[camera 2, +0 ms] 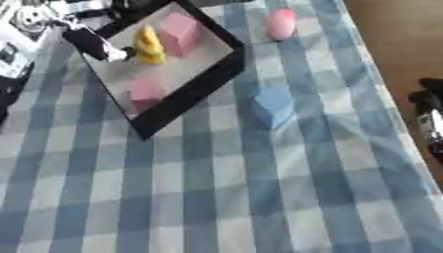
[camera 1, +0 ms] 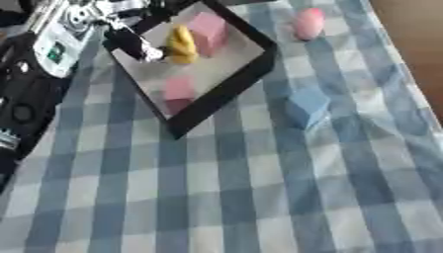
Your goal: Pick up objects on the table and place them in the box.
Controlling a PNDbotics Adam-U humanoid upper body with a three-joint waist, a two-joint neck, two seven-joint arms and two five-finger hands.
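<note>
The left hand [camera 1: 134,43] reaches over the black-rimmed box [camera 1: 227,85], its fingertips touching the yellow object [camera 1: 182,45] inside; whether they grip it I cannot tell. Two pink blocks also lie in the box, one [camera 1: 208,32] beside the yellow object, one [camera 1: 179,92] nearer. On the checked bench [camera 1: 259,197], a blue block [camera 1: 308,107] and a pink rounded object [camera 1: 308,23] lie outside. The right hand [camera 2: 430,118] shows blurred at the right edge

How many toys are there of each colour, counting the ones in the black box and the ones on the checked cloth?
Pink: 3, namely the pink block and the small pink block in the box, and the pink egg shape on the cloth.
Yellow: 1, the yellow piece in the box.
Blue: 1, the blue block on the cloth.
Total: 5
</note>
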